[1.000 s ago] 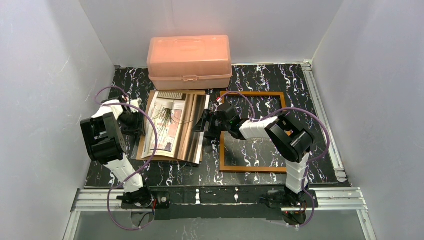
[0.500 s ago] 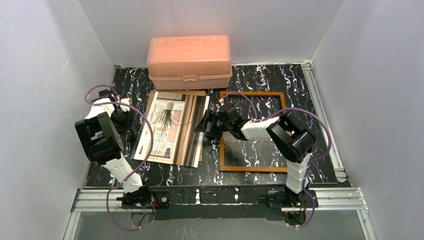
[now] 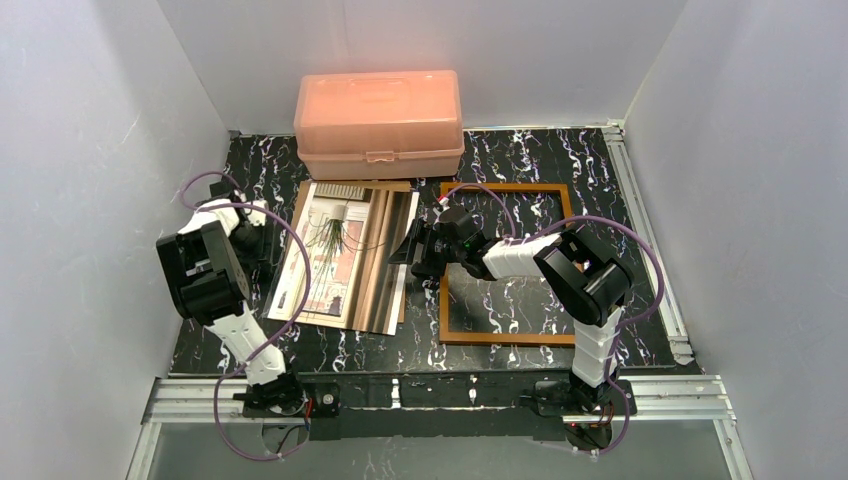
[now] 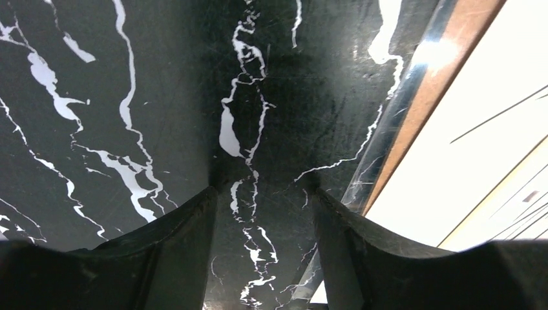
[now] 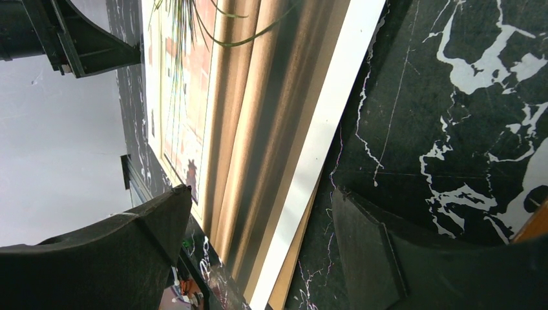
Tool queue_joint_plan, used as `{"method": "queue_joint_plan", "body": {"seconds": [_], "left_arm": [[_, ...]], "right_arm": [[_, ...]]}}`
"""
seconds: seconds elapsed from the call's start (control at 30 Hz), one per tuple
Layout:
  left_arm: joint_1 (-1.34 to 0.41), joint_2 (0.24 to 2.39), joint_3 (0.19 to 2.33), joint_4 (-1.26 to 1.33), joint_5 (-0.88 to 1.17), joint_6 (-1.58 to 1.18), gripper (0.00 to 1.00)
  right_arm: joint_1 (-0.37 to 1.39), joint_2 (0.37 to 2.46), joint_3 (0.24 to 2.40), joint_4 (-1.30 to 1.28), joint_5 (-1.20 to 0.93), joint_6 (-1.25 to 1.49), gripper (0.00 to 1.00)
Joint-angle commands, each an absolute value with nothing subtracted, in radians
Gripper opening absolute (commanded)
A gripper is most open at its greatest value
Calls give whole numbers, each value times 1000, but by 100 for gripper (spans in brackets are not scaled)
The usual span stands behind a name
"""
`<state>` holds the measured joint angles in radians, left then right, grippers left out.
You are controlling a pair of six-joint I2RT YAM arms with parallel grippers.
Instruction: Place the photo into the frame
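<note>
So, the top external view gives the whole layout: the photo (image 3: 345,255) lies face up left of center on the black marbled table (image 3: 600,165), the frame (image 3: 505,337) lies flat near its right side with a strip of table between them, and the pink box (image 3: 378,120) sits at the far edge behind both. The wrist views add the close-up stuff you can't get from above. The left wrist view shows the left gripper (image 4: 262,194) low over bare table with its 2 jaws partly apart and nothing between them, and off to one side a strip of the brown backing board (image 4: 446,64) peeking out from under the print's pale edge. The right wrist view shows the right gripper (image 5: 262,194) spread wide, with the photo's white border and the brown board edge running through the gap between its fingers (image 5: 148,258). I can't tell from either view whether a pad actually touches the print, but the jaws aren't pinched on it. The photo's long axis runs near to far, leaning a bit right at the far end, with the picture's top toward the pink box and the plant strands hanging toward the arms. The frame's long axis runs the same near-far way, with marble showing through its opening. From above, the left gripper (image 3: 258,243) sits just beside the photo's left edge, and the right gripper (image 3: 410,250) is at its right edge, between print and frame.
</note>
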<state>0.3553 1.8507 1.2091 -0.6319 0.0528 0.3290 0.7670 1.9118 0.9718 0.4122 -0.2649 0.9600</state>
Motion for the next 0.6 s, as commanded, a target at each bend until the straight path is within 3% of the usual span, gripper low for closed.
{"method": "queue_joint_plan", "body": {"seconds": [0.0, 0.57], "left_arm": [[308, 1885, 1152, -609, 132, 315, 53], [276, 1913, 1208, -736, 318, 320, 52]], "right_arm": [[771, 1934, 944, 303, -239, 918, 88], [804, 1957, 933, 328, -265, 937, 88]]}}
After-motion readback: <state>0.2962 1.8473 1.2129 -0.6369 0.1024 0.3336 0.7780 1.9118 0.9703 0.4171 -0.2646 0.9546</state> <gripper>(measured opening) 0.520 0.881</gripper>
